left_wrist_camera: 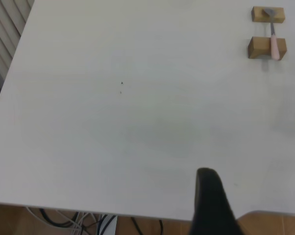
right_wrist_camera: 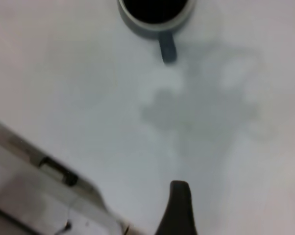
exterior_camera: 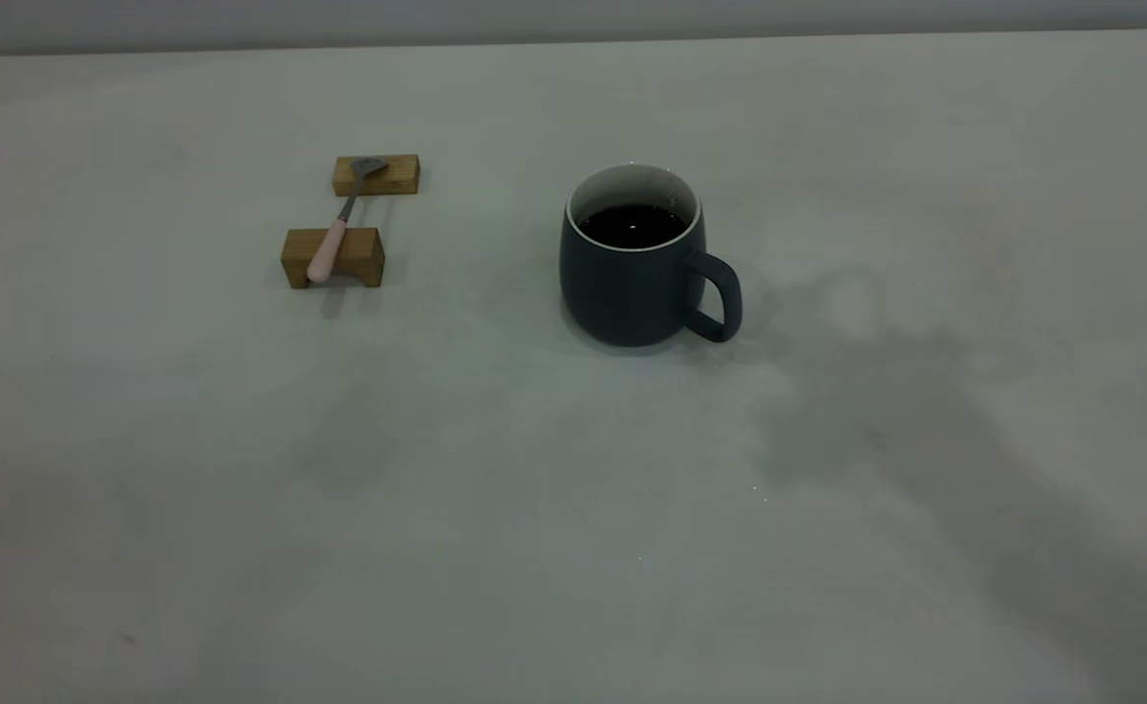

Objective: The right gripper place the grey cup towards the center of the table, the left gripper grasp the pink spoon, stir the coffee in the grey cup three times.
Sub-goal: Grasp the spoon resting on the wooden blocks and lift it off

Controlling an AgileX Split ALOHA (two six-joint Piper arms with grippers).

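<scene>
The grey cup (exterior_camera: 632, 284) stands near the middle of the table (exterior_camera: 573, 508), its handle (exterior_camera: 720, 298) turned to the right, with dark coffee (exterior_camera: 632, 225) inside. To its left the pink spoon (exterior_camera: 336, 235) lies across two wooden blocks, bowl on the far block. Neither gripper shows in the exterior view. In the left wrist view, one dark finger (left_wrist_camera: 208, 196) of my left gripper (left_wrist_camera: 235, 196) hangs over the table's near edge, far from the spoon (left_wrist_camera: 274, 43). My right gripper (right_wrist_camera: 211, 196) shows one finger (right_wrist_camera: 179, 205), well short of the cup (right_wrist_camera: 147, 29). Both are open and empty.
The near wooden block (exterior_camera: 358, 256) and far block (exterior_camera: 397, 175) carry the spoon. In the left wrist view cables (left_wrist_camera: 79, 223) hang below the table edge. In the right wrist view grey equipment (right_wrist_camera: 44, 181) sits past the table's edge. Arm shadows fall right of the cup.
</scene>
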